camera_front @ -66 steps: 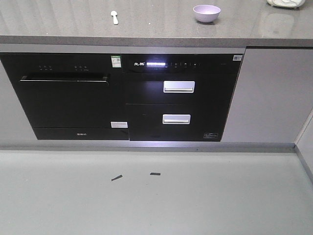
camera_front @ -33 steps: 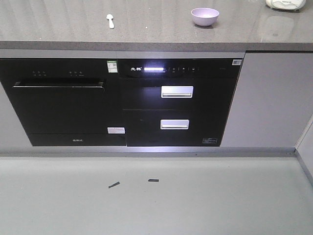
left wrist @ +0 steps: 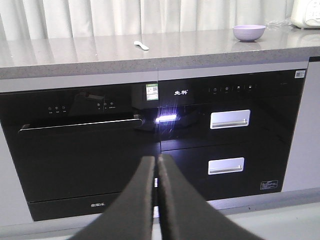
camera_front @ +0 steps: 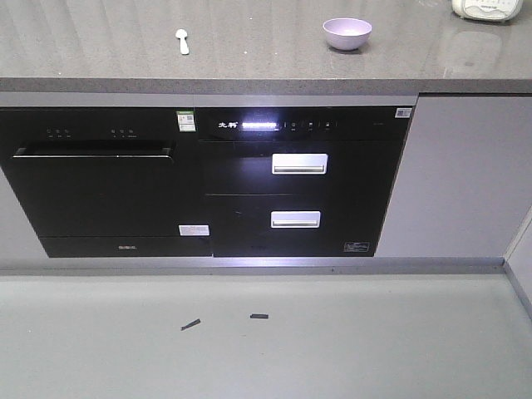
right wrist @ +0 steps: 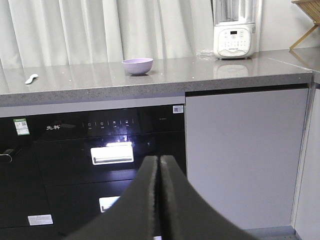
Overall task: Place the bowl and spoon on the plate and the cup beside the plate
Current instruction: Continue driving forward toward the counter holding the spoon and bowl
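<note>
A lavender bowl (camera_front: 347, 33) (left wrist: 248, 33) (right wrist: 137, 66) stands empty on the grey countertop (camera_front: 249, 50). The pale spoon (camera_front: 182, 40) (left wrist: 141, 45) (right wrist: 31, 78) lies on the same counter, well to the bowl's left. No plate or cup is in view. My left gripper (left wrist: 156, 161) is shut with nothing in it, a little above counter height, facing the black appliance fronts. Also shut and empty, my right gripper (right wrist: 159, 160) is held facing the counter, a little above its height. Neither gripper appears in the front view.
Under the counter are a black oven (camera_front: 96, 183) and a black unit with two silver-handled drawers (camera_front: 298, 191). A white appliance (right wrist: 234, 35) stands at the counter's right end. A grey cabinet door (right wrist: 245, 150) is to the right. Two dark scraps (camera_front: 224, 321) lie on the floor.
The whole scene has slid down and slightly left in the front view, showing more countertop; the camera has drawn back or tilted. Bowl and spoon have not moved on the counter.
</note>
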Controlling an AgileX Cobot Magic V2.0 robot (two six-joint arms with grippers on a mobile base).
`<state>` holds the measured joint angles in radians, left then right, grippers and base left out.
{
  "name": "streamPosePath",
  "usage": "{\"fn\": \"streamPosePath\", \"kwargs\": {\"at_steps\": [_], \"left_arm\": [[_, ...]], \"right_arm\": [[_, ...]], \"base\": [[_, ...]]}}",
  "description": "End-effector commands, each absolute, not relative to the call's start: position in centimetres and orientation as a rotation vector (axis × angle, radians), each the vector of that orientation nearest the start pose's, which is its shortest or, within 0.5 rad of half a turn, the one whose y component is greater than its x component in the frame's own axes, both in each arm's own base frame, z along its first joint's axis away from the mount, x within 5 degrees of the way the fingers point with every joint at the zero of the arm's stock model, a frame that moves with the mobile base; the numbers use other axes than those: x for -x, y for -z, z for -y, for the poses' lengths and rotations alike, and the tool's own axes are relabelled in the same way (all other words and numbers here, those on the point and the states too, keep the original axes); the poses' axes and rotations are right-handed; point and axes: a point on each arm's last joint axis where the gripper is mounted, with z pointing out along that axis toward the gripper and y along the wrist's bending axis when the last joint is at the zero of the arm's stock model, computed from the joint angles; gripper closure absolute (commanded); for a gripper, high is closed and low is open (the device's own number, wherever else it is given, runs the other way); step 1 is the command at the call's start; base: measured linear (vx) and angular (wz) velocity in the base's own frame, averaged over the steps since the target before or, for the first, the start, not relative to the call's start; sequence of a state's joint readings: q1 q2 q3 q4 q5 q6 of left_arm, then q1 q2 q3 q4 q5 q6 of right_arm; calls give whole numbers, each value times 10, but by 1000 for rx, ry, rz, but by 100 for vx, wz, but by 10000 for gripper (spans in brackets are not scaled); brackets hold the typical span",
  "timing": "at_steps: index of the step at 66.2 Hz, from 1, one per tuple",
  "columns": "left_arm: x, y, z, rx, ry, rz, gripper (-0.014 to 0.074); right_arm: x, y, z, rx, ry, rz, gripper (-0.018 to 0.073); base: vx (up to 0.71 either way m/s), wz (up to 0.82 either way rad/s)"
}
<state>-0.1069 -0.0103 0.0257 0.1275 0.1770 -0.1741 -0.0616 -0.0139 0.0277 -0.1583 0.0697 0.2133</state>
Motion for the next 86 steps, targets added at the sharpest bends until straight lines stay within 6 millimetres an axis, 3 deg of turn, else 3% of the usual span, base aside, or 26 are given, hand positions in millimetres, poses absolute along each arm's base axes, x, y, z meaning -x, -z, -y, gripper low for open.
{"fn": "streamPosePath", "kwargs": {"at_steps": [1, 86], "left_arm": [[-57, -197, 5, -24, 117, -1608, 603], [-57, -197, 5, -24, 117, -1608, 603]], "right_arm": [[-56, -204, 4, -85, 14, -1486, 562], [-56, -204, 4, -85, 14, -1486, 562]], "base": [[7, 0], [10, 0]]}}
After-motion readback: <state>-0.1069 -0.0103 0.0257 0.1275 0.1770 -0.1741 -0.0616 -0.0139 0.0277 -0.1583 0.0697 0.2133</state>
